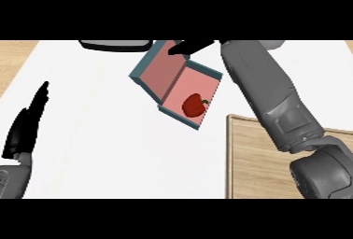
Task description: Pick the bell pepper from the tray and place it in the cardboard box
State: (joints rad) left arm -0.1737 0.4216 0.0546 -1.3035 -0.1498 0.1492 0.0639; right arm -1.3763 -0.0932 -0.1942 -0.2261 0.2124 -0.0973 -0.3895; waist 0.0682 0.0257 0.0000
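Now the white counter [124, 154] bears box [180, 84] with pepper [195, 105] — left hand [27, 126] straight-fingered, empty; right hand [189, 47] unclear.

Red bell pepper [195, 105] lies inside the open pink-lined cardboard box [165, 74]

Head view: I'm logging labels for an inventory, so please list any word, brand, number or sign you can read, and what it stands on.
None: no text shows on the cardboard box, the bell pepper, the wooden tray or either hand.
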